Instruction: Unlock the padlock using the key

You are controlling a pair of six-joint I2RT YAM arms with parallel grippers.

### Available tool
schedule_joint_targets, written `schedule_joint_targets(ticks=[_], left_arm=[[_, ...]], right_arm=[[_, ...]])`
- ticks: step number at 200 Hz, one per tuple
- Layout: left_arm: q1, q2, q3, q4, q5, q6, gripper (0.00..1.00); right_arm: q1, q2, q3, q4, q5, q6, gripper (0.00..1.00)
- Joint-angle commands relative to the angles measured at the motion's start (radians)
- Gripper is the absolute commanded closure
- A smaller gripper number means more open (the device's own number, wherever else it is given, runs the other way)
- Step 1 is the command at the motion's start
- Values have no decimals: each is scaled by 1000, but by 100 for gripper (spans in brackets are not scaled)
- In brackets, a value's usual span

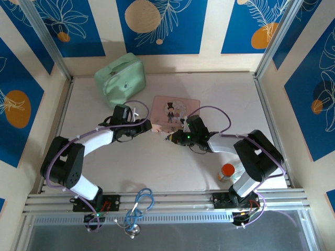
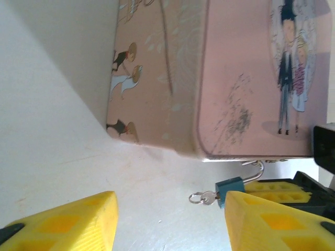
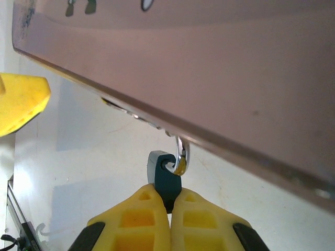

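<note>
The padlock (image 3: 165, 178), small with a blue body, hangs by its silver shackle (image 3: 181, 154) from the front edge of the pink picture tin (image 1: 176, 109). My right gripper (image 3: 170, 201) is shut on the padlock's body. The key (image 2: 208, 197) sticks out of the padlock (image 2: 230, 187) with its ring on the free end. My left gripper (image 2: 170, 209) is open just in front of the tin (image 2: 235, 78); the key lies close to its right finger and touches neither finger. From above, the left gripper (image 1: 154, 128) and right gripper (image 1: 171, 137) face each other at the tin's near edge.
A mint-green case (image 1: 120, 78) lies at the back left, close to the left arm. A bottle with an orange cap (image 1: 227, 171) stands by the right arm's base. Blue cable (image 1: 142, 201) loops at the near rail. Patterned walls close in the table.
</note>
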Motion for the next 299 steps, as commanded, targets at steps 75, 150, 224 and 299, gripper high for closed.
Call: schedule_joint_targets(ticks=[75, 150, 224, 299], left_arm=[[-2, 185, 198, -28, -27, -6, 44], [-2, 201, 152, -55, -81, 13, 51], [0, 70, 12, -62, -75, 33, 54], [4, -41, -1, -111, -89, 54, 49]], right_arm=[[22, -25, -30, -99, 52, 149, 100], [53, -135, -132, -89, 219, 287, 100], [18, -109, -173, 46, 198, 279, 100], [65, 14, -47, -33, 92, 178, 100]])
